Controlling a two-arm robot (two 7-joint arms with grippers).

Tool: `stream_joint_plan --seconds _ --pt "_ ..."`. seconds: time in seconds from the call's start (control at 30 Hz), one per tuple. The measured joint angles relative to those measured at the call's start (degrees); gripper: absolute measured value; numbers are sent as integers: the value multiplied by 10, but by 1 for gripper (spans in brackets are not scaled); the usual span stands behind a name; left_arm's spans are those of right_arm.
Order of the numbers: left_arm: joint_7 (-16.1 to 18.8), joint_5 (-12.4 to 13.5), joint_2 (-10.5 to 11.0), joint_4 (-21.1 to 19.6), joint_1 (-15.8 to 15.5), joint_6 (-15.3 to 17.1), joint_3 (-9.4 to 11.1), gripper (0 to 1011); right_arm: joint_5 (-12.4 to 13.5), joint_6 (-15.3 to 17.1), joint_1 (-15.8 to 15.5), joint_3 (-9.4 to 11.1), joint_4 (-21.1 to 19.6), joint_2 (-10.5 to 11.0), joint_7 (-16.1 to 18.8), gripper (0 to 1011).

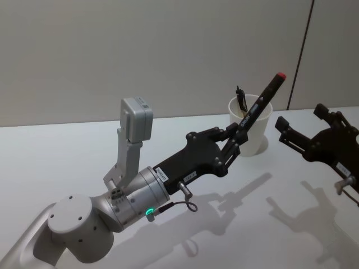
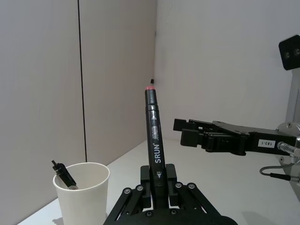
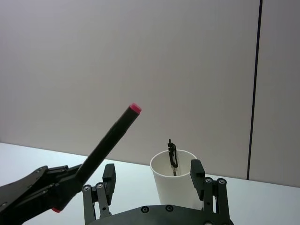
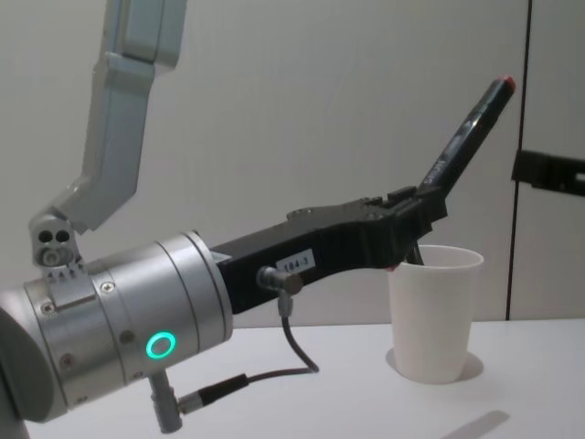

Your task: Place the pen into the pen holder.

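My left gripper (image 1: 234,140) is shut on a black pen (image 1: 261,103) with a red end. The pen slants upward, its red end high above the table. It is held just in front of the pen holder (image 1: 255,137), a white paper cup standing at the back of the table. In the left wrist view the pen (image 2: 154,140) rises from between the fingers, with the pen holder (image 2: 84,192) off to one side. Right of the pen holder, my right gripper (image 1: 298,115) hovers open with nothing in it. Its wrist view looks past the fingers (image 3: 108,174) at the pen holder (image 3: 171,185).
Another black pen (image 1: 241,98) stands inside the cup, leaning on its rim. The white table (image 1: 84,151) runs back to a plain wall. From the chest view, the left arm (image 4: 302,251) stretches across to the cup (image 4: 434,311).
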Motion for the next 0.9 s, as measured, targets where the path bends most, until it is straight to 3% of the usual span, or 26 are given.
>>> stream_joint_plan --seconds 0.37,0.9 --pt "3 0 0 0 1 -1 0 191 55 -11 -1 11 -7 -1 14 1002" --pt "5 0 1 0 1 -3 0 191 203 2 -18 36 -25 14 47 1002"
